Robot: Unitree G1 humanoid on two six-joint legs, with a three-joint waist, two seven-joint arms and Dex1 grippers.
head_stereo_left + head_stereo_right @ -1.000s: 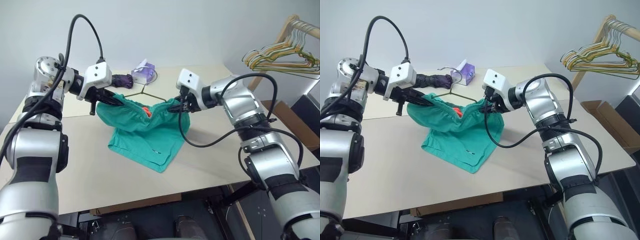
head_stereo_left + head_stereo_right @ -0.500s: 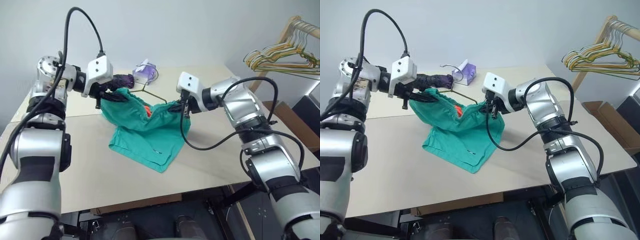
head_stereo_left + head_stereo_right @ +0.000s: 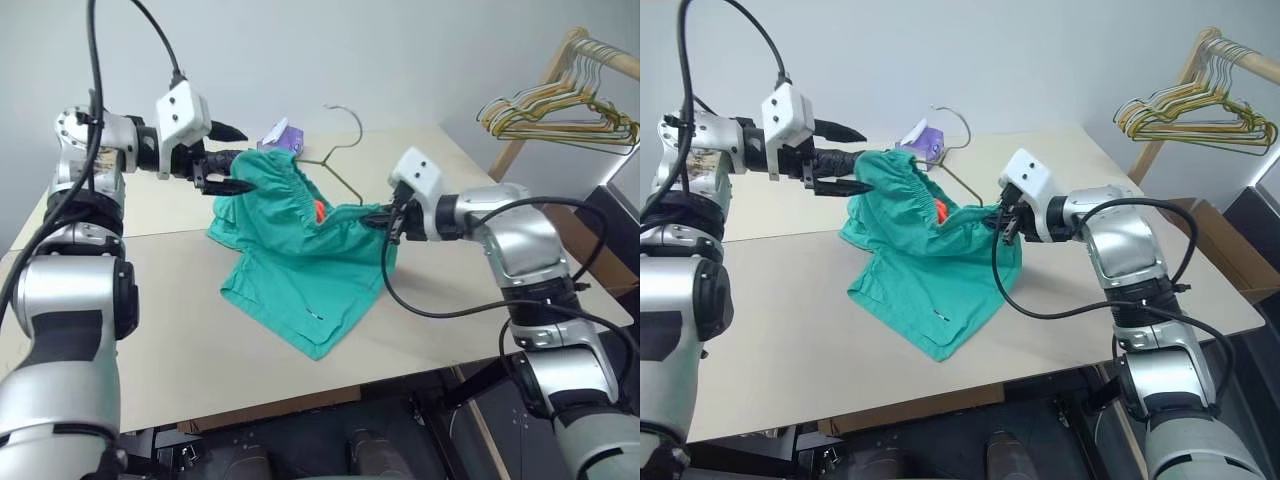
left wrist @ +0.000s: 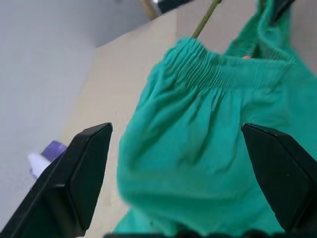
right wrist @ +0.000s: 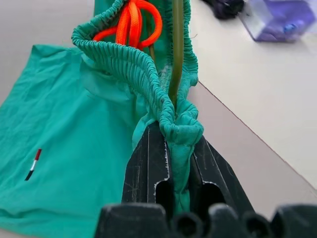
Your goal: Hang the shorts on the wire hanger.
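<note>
right eye view | your left gripper [image 3: 852, 158] stands released beside the shorts [image 3: 930, 265] | right gripper [image 3: 998, 222] clenches waistband with wire hanger [image 3: 962, 165] | hanger runs between both grippers

1. A bare test room or lab: plain grey wall [image 3: 420, 50] behind a beige table [image 3: 150, 300].
2. A wooden rack [image 3: 560, 75] with coloured hangers [image 3: 545, 110] and a cardboard box [image 3: 1215, 245] beside it.
</note>
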